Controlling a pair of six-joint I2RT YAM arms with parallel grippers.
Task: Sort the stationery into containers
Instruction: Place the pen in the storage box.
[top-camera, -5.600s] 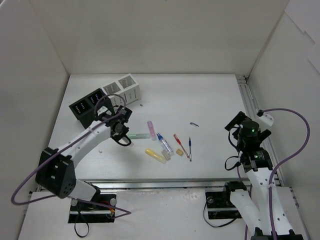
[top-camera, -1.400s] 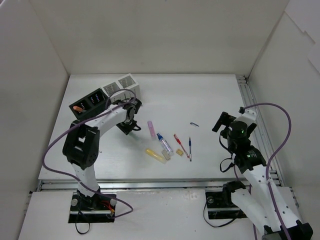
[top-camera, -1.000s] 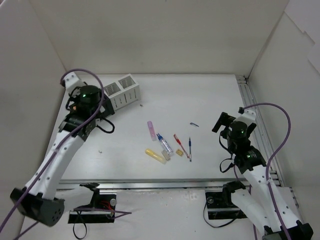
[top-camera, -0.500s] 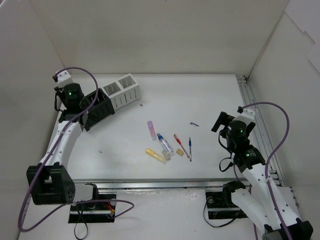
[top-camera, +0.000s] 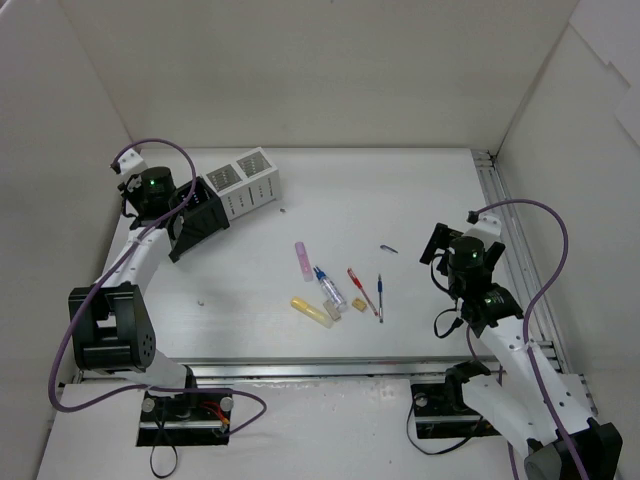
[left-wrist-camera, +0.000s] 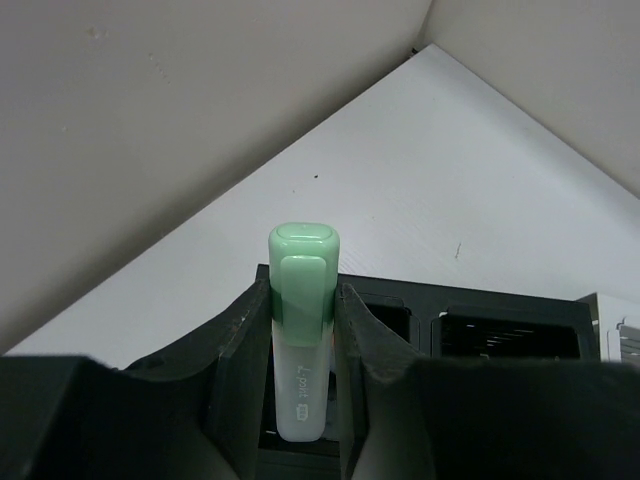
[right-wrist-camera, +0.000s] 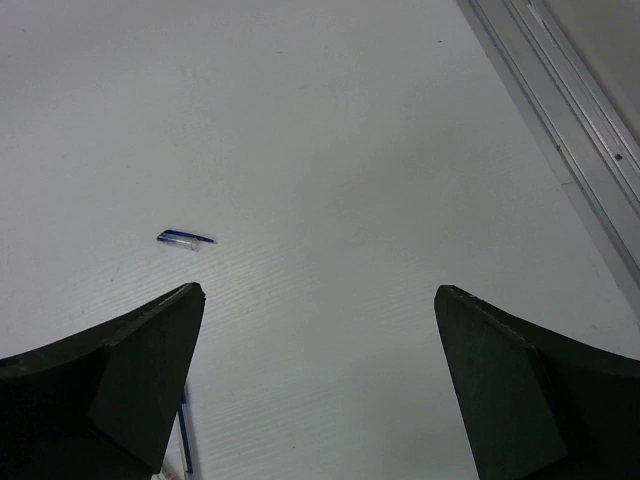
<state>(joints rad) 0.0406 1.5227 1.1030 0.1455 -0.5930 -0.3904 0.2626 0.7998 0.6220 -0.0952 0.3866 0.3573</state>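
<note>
Item: green highlighter (left-wrist-camera: 303, 250), pinched lengthwise in your left claw (left-wrist-camera: 302, 298), cap pointing away. Position: at the black organiser (left-wrist-camera: 480, 322), compartments directly beyond the fingers; which cell lies under it is unclear. Your right claw (right-wrist-camera: 318, 291): spread wide, empty, well apart over the table (right-wrist-camera: 350, 150).

The mesh organiser (top-camera: 248, 183) stands right of the solid organiser (top-camera: 205, 221); pens (top-camera: 362, 291) lie before them.

Robotics lab test cell is being indicated: white table (top-camera: 400, 190) is being enclosed by plain white panels (top-camera: 320, 70), edged by aluminium rail (top-camera: 492, 185); cabled left arm (top-camera: 130, 265) and right arm (top-camera: 497, 325) are being carried at its near edge.
</note>
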